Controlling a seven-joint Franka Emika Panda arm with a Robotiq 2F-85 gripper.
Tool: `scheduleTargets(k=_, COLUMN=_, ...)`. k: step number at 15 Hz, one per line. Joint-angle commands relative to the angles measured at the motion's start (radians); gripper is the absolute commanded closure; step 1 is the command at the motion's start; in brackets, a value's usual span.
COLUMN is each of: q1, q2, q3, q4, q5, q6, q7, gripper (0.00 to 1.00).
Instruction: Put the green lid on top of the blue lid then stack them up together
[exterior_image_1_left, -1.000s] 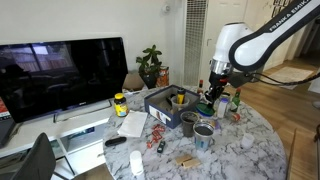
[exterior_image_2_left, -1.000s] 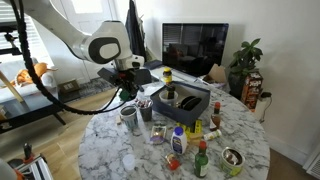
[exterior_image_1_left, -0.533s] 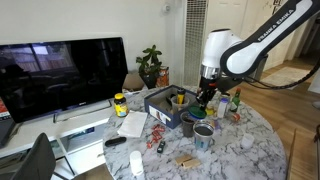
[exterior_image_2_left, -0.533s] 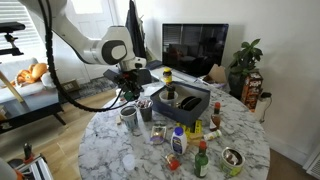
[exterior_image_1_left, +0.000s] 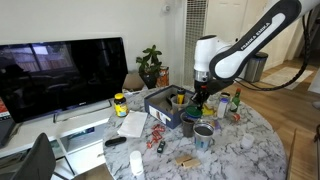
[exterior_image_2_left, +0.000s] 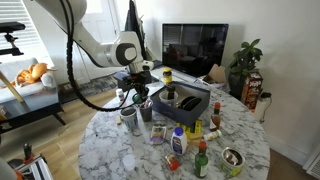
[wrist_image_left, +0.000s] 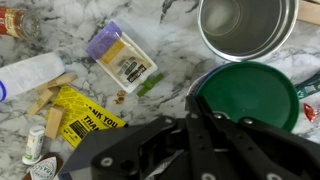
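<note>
Round marble table (exterior_image_1_left: 255, 150), crowded. Panda arm (exterior_image_1_left: 235, 55), reaching in over the table's edge on its own side so that the gripper (wrist_image_left: 202, 120) hangs directly above the work. Its jaws are nearly closed, with the green lid's rim between them. Grey metal cup (wrist_image_left: 245, 25), just beside the lids. Green lid (wrist_image_left: 245, 95), held up near that same edge, apparently over the blue lid (wrist_image_left: 194, 88), of which only a rim sliver shows. Yellow packet (wrist_image_left: 85, 118), well apart.
</note>
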Motion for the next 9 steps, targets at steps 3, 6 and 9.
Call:
scheduleTargets(k=3, q1=0.076, q2=0.076, q3=-0.067, q4=0.07, q5=-0.017, q6=-0.041, q7=0.06, gripper=0.99)
scheduleTargets(k=6, q1=0.106, q2=0.099, q3=-0.106, q4=0.09, q5=-0.045, q6=-0.039, q7=0.109, gripper=0.99)
scheduleTargets(k=9, q1=0.124, q2=0.113, q3=-0.137, q4=0.099, q5=-0.065, q6=-0.043, q7=0.144, gripper=0.99)
